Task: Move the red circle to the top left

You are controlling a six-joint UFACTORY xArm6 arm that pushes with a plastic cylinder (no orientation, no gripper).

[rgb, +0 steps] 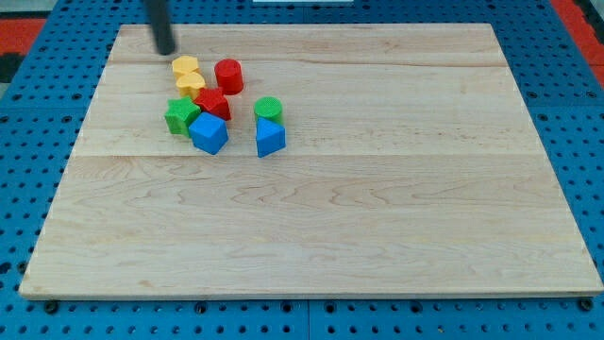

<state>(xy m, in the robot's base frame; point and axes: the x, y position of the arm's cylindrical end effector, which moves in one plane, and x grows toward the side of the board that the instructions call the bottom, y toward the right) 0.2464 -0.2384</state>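
Note:
The red circle is a short red cylinder standing on the wooden board in its upper left part. My tip is up and to the left of it, near the board's top edge, apart from every block. Just left of the red circle are two yellow blocks, one behind the other. Below it lies a red star-shaped block.
A green star-shaped block and a blue cube sit at the cluster's lower left. A green cylinder with a blue block below it stands to the right. Blue pegboard surrounds the board.

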